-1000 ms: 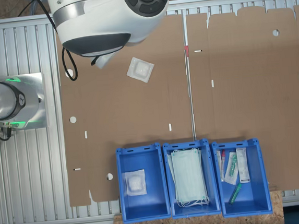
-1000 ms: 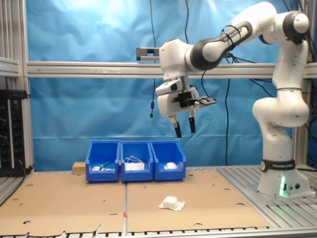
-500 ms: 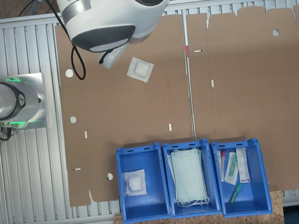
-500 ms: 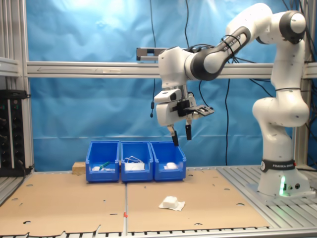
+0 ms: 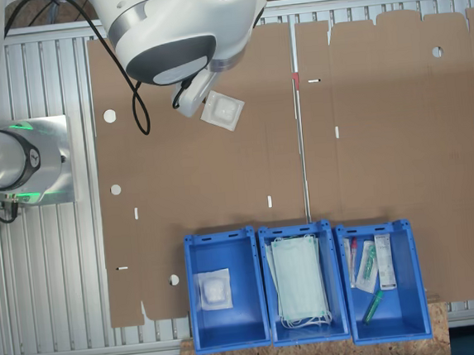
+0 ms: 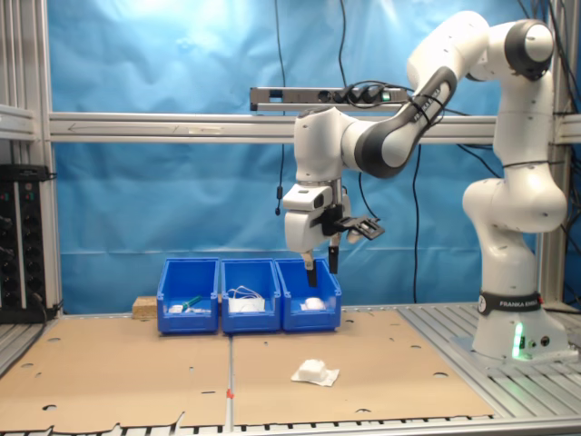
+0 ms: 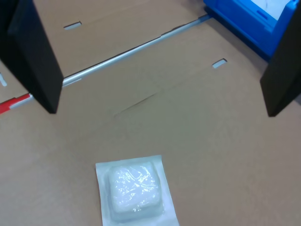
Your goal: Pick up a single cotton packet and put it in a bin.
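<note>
Gripper: the gripper [image 6: 321, 267] hangs in the air above the table, fingers [image 7: 37, 56] spread wide, nothing between them.
Cotton packet: the cotton packet [image 5: 222, 110] lies flat on the cardboard [image 5: 382, 131], upper centre of the first exterior view, well apart from the bins.
Bin: the blue bin [image 5: 219, 244], lower centre of the first exterior view, holds another white packet [image 5: 214, 290].

packet [image 6: 314, 371] on cardboard [image 6: 136, 372], before bins [image 6: 249, 292]
</note>
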`<action>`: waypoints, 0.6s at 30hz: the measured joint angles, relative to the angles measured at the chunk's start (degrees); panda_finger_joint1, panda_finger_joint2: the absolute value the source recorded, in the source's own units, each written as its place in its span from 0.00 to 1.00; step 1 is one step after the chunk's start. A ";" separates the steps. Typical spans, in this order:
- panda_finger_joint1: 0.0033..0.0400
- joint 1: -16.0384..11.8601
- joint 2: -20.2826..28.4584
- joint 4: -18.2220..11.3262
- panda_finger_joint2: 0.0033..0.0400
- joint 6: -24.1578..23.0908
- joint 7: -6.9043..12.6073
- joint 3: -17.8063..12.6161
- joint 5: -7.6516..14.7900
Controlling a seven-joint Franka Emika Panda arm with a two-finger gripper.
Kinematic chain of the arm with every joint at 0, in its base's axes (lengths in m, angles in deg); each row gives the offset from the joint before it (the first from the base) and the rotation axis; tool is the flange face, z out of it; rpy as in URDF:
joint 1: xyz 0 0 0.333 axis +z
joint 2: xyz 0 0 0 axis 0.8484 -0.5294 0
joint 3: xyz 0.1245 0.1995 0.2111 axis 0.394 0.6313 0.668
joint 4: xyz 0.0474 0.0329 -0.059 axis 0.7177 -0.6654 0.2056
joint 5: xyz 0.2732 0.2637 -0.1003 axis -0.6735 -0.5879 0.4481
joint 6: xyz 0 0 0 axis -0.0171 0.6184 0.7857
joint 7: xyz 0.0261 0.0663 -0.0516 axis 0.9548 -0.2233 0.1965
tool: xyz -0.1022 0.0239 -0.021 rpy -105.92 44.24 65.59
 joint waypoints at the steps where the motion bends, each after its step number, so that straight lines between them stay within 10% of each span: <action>1: 1.00 0.00 -0.45 -0.27 1.00 -0.79 0.00 0.00 0.33; 18: 1.00 0.00 -9.25 -2.90 1.00 -14.69 0.00 -0.60 6.93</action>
